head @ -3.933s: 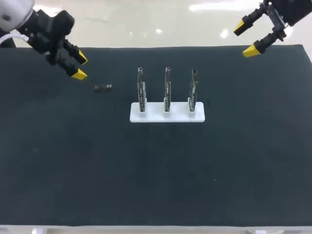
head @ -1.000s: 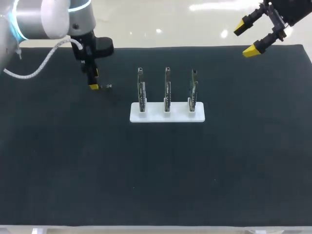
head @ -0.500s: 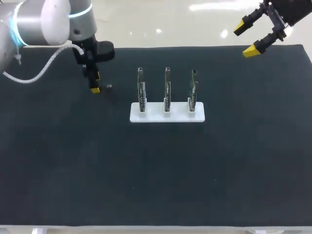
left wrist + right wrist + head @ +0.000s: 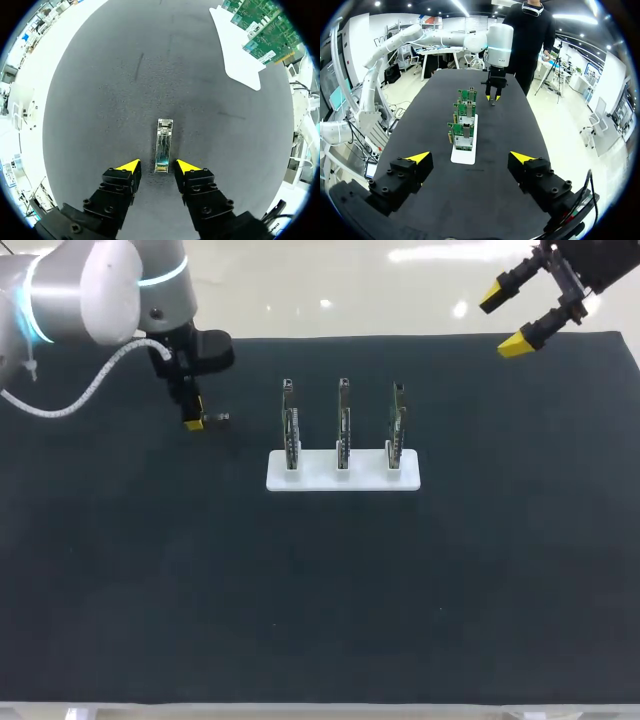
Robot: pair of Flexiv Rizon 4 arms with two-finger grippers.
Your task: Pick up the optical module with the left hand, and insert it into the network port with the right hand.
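Observation:
The optical module (image 4: 163, 145), a small metal bar, lies flat on the black table mat (image 4: 200, 570), left of the board stand. My left gripper (image 4: 194, 420) points straight down over it. In the left wrist view the module's near end sits between the yellow tips of the left gripper (image 4: 158, 167), with a gap on each side, so the jaws are open. In the head view only the module's right end (image 4: 221, 417) shows beside the finger. My right gripper (image 4: 515, 315) hangs open and empty above the far right corner.
A white stand (image 4: 343, 480) holds three upright green circuit boards (image 4: 343, 420) at mid-table, right of the module. The right wrist view looks along the stand (image 4: 464, 150) toward my left gripper (image 4: 493, 97).
The left gripper came from the far left edge, turned downward and settled over the module. In the last second it only shifted slightly. The right arm has not moved.

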